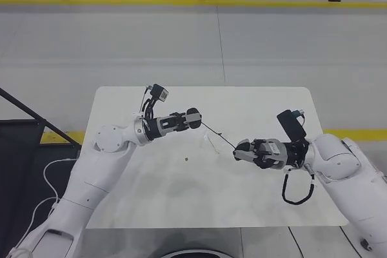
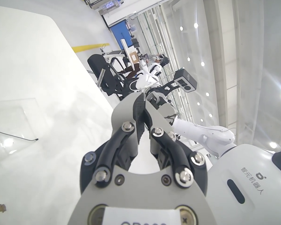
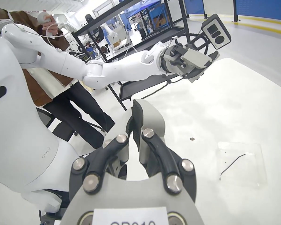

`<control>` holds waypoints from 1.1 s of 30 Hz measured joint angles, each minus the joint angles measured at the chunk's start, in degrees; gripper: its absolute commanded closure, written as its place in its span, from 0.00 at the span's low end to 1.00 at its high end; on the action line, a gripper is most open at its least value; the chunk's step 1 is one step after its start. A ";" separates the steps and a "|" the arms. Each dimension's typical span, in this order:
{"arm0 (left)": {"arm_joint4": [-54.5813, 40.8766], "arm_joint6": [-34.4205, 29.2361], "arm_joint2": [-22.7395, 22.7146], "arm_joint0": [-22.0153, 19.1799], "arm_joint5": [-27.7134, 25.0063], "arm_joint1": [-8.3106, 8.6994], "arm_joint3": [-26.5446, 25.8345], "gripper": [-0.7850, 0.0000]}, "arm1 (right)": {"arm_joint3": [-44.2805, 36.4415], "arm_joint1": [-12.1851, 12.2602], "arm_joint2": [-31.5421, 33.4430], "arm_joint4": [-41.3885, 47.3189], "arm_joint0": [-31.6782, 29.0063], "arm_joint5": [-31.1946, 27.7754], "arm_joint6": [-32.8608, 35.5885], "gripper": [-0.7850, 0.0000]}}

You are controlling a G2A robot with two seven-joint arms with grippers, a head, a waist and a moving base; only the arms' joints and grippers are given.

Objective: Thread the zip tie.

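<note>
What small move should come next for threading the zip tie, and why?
Probably bring the two end effectors slightly closer. In the top view the zip tie runs straight between the left end effector and the right end effector, both shut, seemingly on its ends. Slack would let it bow so one end can turn toward the other.

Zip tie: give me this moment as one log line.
zip tie held straight at both ends | left gripper shut on it | right gripper shut on it | second tie on clear sheet
</note>
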 measured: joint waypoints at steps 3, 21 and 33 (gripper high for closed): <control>0.16 0.01 -0.40 0.37 0.13 0.09 -0.34 1.00 | -0.92 0.38 0.71 0.71 -0.78 0.00 0.00 1.00; -5.96 -5.26 1.06 1.46 1.75 -0.44 -2.66 0.00 | -0.29 1.41 -2.17 -1.45 -0.42 0.00 0.00 1.00; -10.53 -9.29 5.05 -0.85 2.58 -1.97 -1.53 0.17 | 3.58 0.62 -8.18 -2.96 4.03 0.00 0.00 1.00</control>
